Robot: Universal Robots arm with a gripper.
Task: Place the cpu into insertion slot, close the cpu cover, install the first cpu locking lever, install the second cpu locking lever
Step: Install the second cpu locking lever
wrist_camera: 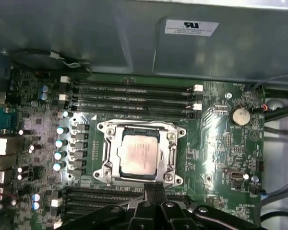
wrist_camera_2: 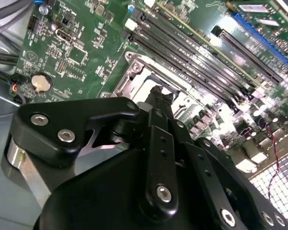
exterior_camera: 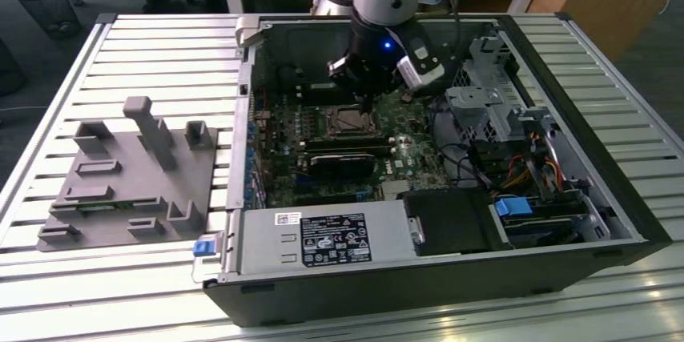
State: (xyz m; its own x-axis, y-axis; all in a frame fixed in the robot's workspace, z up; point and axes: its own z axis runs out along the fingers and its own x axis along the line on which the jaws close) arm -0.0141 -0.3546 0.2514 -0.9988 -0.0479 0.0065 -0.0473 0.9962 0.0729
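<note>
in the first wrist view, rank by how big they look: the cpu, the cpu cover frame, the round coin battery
Largest to smallest, as they look in the first wrist view:
1. cpu cover
2. cpu, inside the frame
3. coin battery

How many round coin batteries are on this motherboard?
1. The coin battery sits on the green board near the ends of the memory slots, apart from the socket. Another could be hidden behind the gripper.
</note>
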